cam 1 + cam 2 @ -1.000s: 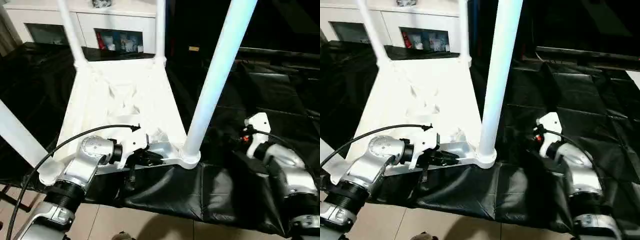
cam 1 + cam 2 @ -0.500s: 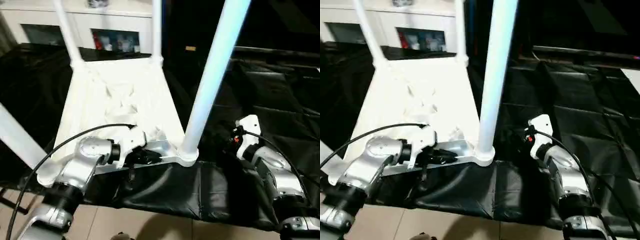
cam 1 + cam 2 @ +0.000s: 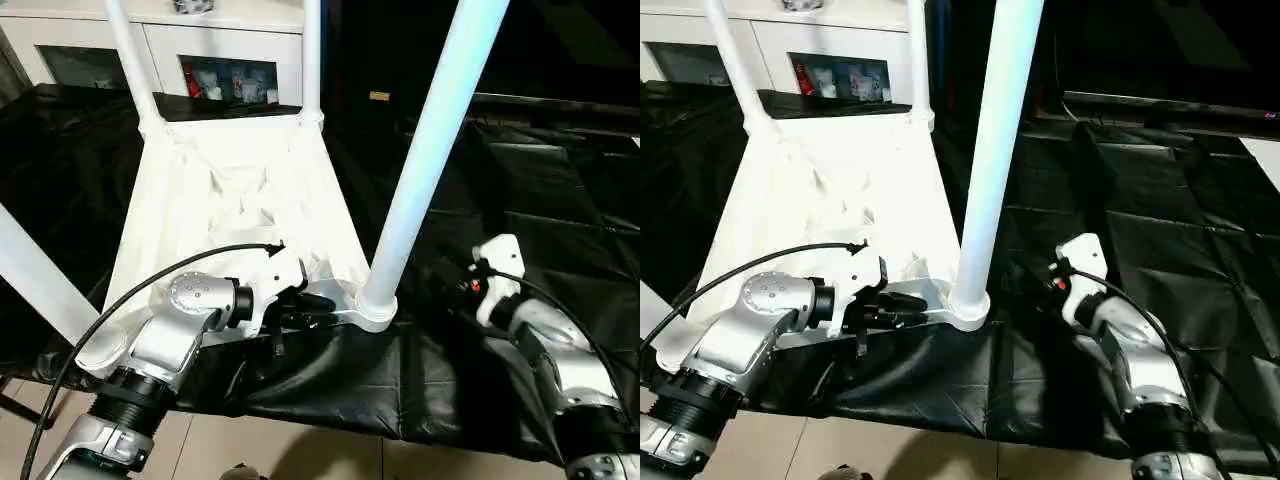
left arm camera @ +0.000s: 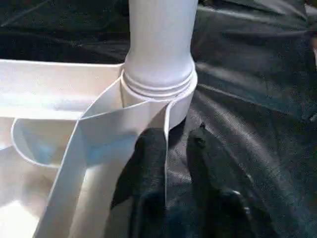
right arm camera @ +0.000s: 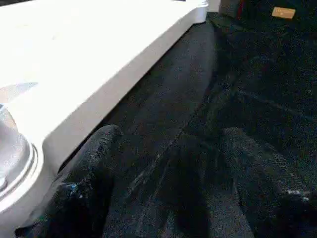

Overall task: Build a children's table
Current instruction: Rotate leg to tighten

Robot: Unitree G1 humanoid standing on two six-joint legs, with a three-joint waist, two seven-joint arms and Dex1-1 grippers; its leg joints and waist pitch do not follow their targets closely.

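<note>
Tabletop: the white tabletop lies upside down on the black sheet, ribbed underside facing up, long side running away from the robot
Near right leg: a thick white leg stands upright in the near right corner socket, seated down to its collar
Far legs: two thinner-looking legs rise from the far corners, one on the left, one on the right
Near left leg: another white leg slants up and out from the near left corner
Left gripper: the left gripper sits at the tabletop's near rim just beside that right socket; its two black fingers straddle the thin white rim wall, one inside and one outside, with a narrow gap and no clear squeeze on the plastic
Right gripper: the right gripper hovers low over the black sheet just beside the tabletop's right edge, fingers spread wide, nothing between them
Backdrop: a white cabinet with glass doors stands behind the far end of the tabletop
</note>
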